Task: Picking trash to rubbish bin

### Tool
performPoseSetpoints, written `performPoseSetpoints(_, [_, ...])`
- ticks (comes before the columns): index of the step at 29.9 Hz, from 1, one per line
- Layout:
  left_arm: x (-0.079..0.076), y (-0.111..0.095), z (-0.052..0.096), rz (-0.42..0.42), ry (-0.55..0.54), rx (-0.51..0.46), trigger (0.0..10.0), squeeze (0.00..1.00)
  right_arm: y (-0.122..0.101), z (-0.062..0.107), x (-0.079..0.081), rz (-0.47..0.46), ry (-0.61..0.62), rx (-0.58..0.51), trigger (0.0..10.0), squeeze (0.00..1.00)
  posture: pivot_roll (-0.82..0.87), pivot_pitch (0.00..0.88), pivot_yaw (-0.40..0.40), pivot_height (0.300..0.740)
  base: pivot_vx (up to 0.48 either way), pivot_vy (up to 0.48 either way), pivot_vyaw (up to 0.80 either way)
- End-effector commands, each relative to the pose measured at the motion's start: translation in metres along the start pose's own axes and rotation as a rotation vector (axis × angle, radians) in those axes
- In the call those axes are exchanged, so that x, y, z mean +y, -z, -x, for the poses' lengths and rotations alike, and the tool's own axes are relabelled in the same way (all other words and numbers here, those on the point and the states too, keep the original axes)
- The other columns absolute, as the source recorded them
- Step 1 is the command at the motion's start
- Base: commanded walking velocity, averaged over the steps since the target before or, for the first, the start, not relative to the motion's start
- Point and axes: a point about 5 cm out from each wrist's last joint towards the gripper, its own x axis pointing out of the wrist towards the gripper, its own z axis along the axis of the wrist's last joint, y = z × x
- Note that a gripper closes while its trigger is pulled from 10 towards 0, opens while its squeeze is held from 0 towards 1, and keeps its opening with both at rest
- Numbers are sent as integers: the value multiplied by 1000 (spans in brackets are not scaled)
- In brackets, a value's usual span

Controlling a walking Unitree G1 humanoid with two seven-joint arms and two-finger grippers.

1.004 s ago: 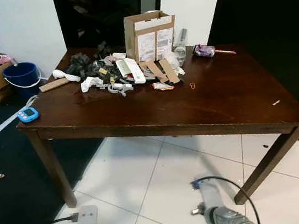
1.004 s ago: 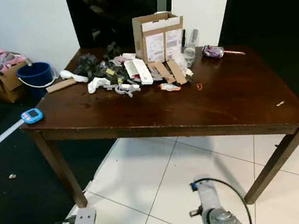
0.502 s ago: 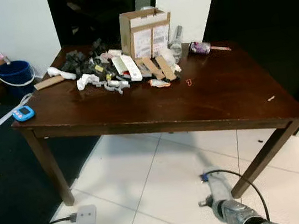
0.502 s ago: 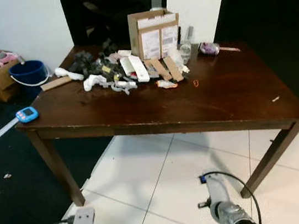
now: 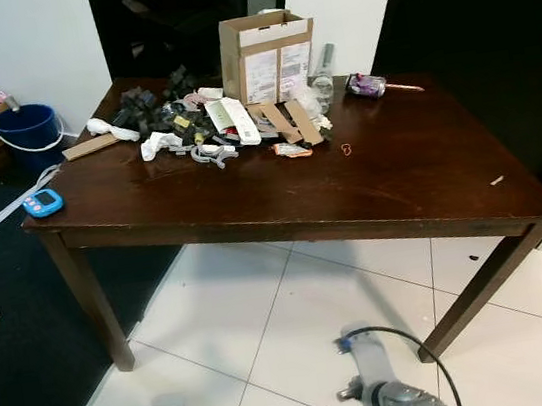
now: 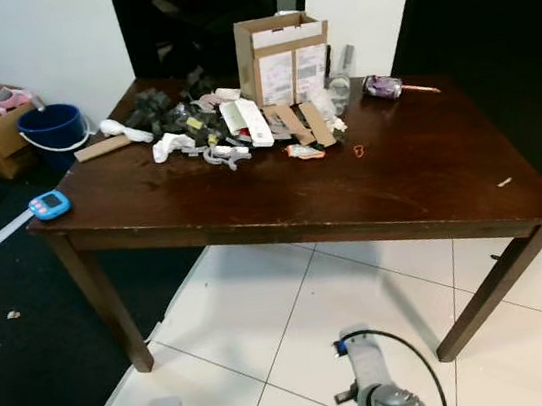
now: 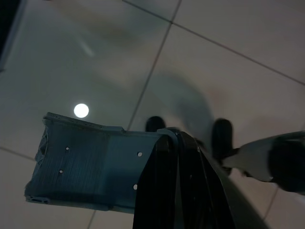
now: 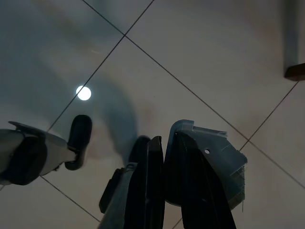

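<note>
Our left gripper (image 7: 178, 157) and right gripper (image 8: 164, 162) hang low over the floor tiles (image 5: 267, 315), jaws closed on nothing. The trash (image 5: 210, 131) lies heaped at the desk's (image 5: 398, 175) far edge beside a cardboard box (image 5: 266, 57); nothing looks collected yet.

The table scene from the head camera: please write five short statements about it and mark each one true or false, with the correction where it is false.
1. The cardboard box stands upright on the wooden table. True.
2. The blue bucket stands on the table. False: it stands on the floor beside the table, on the robot's left.
3. The small blue device lies near the table's front left corner. True.
4. The pile of trash lies at the near edge of the table. False: it lies at the far side, by the box.
5. The left gripper holds a piece of trash. False: it is shut and holds nothing, above the floor tiles.
</note>
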Motion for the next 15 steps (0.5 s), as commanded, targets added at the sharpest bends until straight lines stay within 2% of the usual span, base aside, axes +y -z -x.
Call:
performPoseSetpoints(1, [-12,8,-1,10,40,24,10000,0,-2,1,-9,12,19,3,10000,0,178,0,-119,740,0,0,0])
performPoseSetpoints(4, [-14,9,-1,14,42,29,10000,0,-3,1,-9,36,13,4,10000,0,179,0,-121,740,0,0,0])
performPoseSetpoints(8, [-13,9,0,43,60,33,10000,0,5,1,-2,79,-22,26,10000,0,178,6,-137,740,0,0,0])
performPoseSetpoints(13, [-13,11,0,49,59,36,10000,0,6,1,-3,77,-21,26,10000,0,180,10,-137,740,0,0,0])
performPoseSetpoints(15, [-12,12,0,44,55,38,10000,0,8,1,-2,59,-24,30,10000,0,175,8,-109,740,0,0,0])
